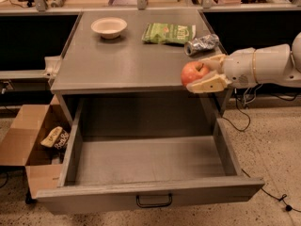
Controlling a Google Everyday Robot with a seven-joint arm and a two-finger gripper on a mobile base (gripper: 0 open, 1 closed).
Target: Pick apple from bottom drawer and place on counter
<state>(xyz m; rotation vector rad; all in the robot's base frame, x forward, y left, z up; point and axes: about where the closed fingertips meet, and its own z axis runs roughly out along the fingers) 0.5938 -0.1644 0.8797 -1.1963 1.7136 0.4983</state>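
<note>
Camera view
Gripper: the cream-coloured two-finger gripper reaches in from the right, at the front right corner of the counter, level with its top.
Grip: clenched on the apple, with one finger on either side of it.
Apple: the small round red-orange apple with a yellowish patch sits between the fingers, out of the drawer and in front of the tabletop's right front corner; whether it touches the surface cannot be told.
Arm: the thick white arm segment runs off the right edge of the picture.
Counter: the broad flat matte grey tabletop carries three things along its far side.
Bowl: a shallow pale round bowl stands at the far left of the counter.
Bag: a flat green snack bag lies right of the bowl, apart from it.
Can: a crumpled silver foil-like can lies on its side near the right edge, just behind the gripper.
Bottom drawer: the wide, deep grey box drawer is pulled fully out below the counter, its bare grey floor showing.
Handle: a dark metal bar handle sits in the middle of the drawer's front panel.
Box: an open brown cardboard box stands on the floor to the left of the drawer, with small packets inside.
Floor: speckled pale floor, with a dark cable trailing at the right.
</note>
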